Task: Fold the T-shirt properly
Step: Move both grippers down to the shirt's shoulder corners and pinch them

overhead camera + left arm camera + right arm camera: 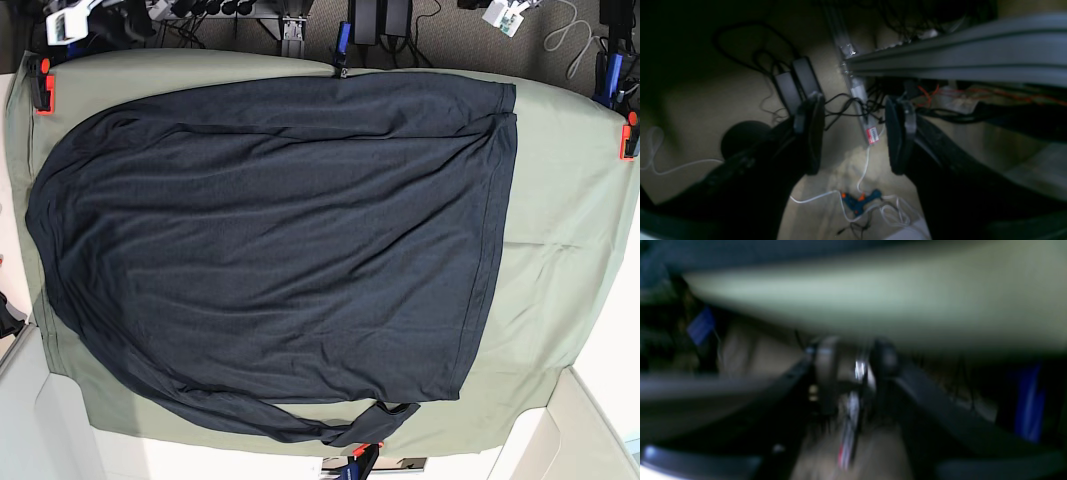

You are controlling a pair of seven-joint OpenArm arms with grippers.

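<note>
The T-shirt lies spread flat on the green-covered worktop, long axis left-to-right in the base view. The left fingers stand apart, empty, beside the worktop edge. The right fingers are too blurred to judge. Neither arm appears nearer.

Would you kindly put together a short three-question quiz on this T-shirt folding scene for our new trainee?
1. True or false: the T-shirt lies spread on the green table cloth.
2. In the left wrist view, the left gripper is: A) holding fabric, B) open with nothing between its fingers, C) holding a cable.
3. Fill in: the clamps at the cloth's corners have ____ tips.

Key: 1 true; 2 B; 3 orange.
</note>
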